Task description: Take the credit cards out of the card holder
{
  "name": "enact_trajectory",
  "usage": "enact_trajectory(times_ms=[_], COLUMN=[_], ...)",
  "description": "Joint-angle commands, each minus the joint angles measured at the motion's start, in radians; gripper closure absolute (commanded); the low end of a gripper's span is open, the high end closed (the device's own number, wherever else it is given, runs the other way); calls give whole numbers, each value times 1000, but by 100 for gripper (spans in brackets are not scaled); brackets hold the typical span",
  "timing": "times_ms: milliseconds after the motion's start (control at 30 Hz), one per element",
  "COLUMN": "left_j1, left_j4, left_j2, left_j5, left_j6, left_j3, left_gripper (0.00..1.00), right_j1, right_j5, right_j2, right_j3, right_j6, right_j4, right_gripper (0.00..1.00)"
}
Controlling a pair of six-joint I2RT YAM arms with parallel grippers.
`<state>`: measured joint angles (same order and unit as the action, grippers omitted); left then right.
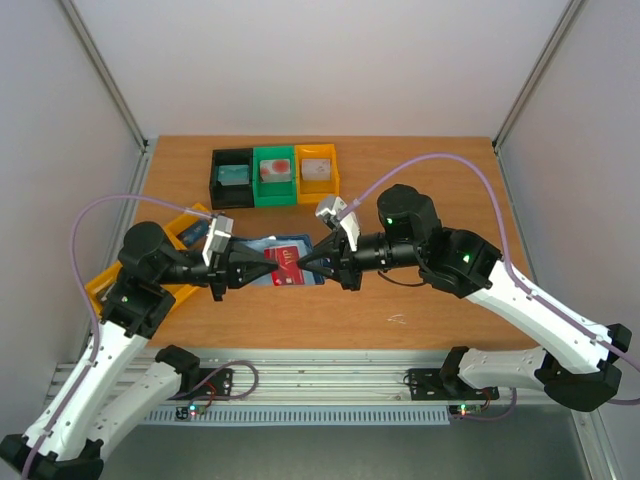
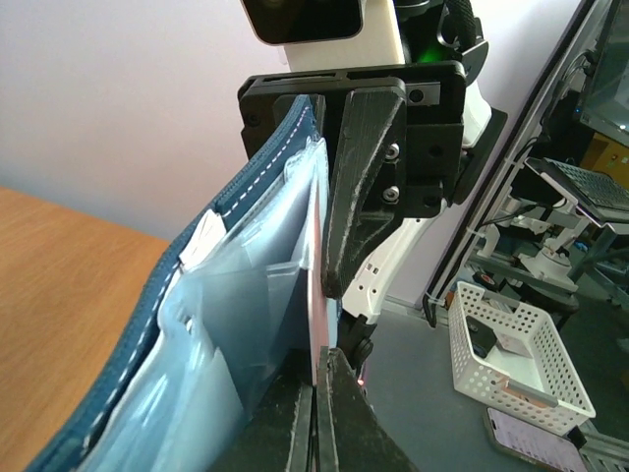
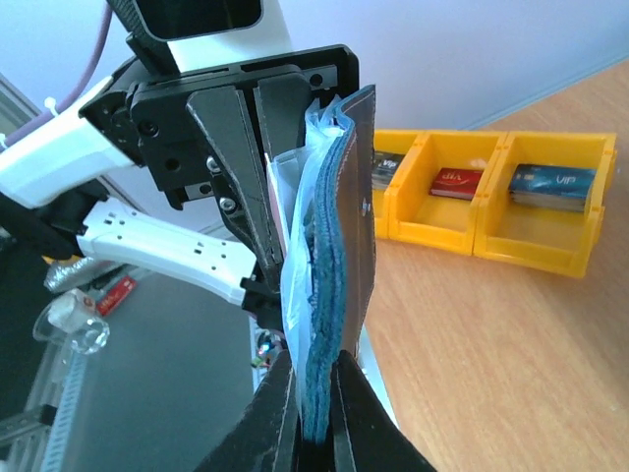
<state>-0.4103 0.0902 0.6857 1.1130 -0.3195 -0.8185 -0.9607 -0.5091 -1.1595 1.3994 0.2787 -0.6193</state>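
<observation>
Card holder (image 3: 334,275): held open over the desk (image 1: 430,190); right tool (image 3: 313,413) clamped on its blue cover
Left tool (image 2: 316,393): pinched shut on the edge of a red card (image 1: 288,262); card seemingly not yet out of its pocket
Left to do: draw this card clear; pockets' other contents unclear

The slate-blue card holder (image 1: 262,246) is spread open, its clear pocket pages (pale and shiny) fanned over the white-stitched cover, with a red-faced credit card (image 1: 288,264) face-up at its middle.
</observation>
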Motion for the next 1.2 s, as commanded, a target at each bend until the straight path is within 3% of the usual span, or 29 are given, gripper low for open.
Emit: enact_trajectory(times_ms=[0,67,200,300,467,567,700,1000,1167], left_j1=[4,4,4,9,10,10,10,22,39], left_j4=[-12,-14,6,75,42,-8,-15,301,390], left_j2=[3,5,5,-2,1,8,7,-33,-41], left_j5=[51,51,40,30,46,52,53,-141,-235], left_j6=[26,24,8,14,-4,-27,-41,171,255], left_j3=[-27,-25,-28,-43,-31,-18,-20,-54,-61], left_gripper=[100,100,82,80,88,99,100,100,100], right_j1=[2,2,6,17,22,22,22,106,180], right_j5=[-7,-17,-4,-15,-23,-28,-19,64,107], right_j2=[13,10,14,26,38,39,45,132,190], right_j3=[-5,-6,-2,1,8,9,3,-50,-101], right_j6=[14,13,19,18,19,16,18,37,29], right_j4=[1,13,22,20,11,12,6,-86,-152], right_gripper=[99,99,99,99,99,99,99,99,99])
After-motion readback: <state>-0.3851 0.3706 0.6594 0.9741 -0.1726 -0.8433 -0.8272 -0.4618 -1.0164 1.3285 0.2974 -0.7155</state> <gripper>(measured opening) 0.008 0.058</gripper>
